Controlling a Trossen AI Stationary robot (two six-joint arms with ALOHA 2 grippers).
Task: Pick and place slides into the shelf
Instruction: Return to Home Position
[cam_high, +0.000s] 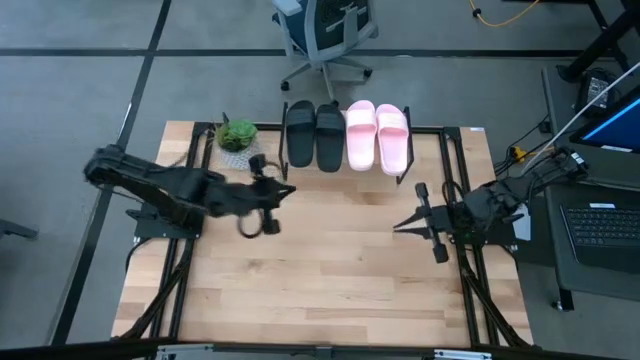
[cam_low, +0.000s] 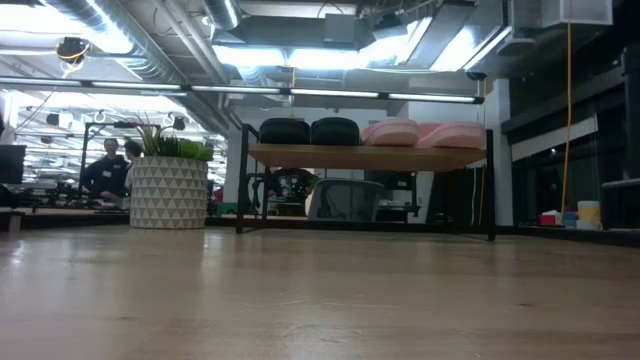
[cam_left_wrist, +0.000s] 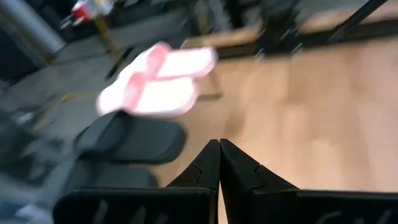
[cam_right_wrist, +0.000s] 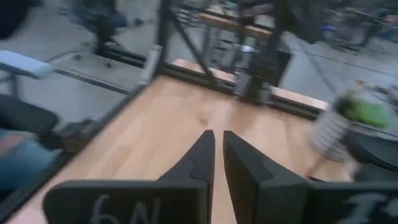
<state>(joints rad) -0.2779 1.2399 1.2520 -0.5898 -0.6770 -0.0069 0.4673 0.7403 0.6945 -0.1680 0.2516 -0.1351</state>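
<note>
Wooden bench (cam_low: 320, 300) up front; beyond it, four slides (cam_low: 335, 131) lined up on the shelf (cam_low: 300, 155).
Black pair (cam_high: 315, 135) just beside pink pair (cam_high: 378, 136) on the top board. Left gripper (cam_left_wrist: 219, 144) clenched on nothing, near the shelf. Right gripper (cam_right_wrist: 219, 134) closed to a sliver, nothing held, over the bench's right side. Judged step: homing, with both arms to draw back clear. Pale marks on the right gripper body unreadable.
</note>
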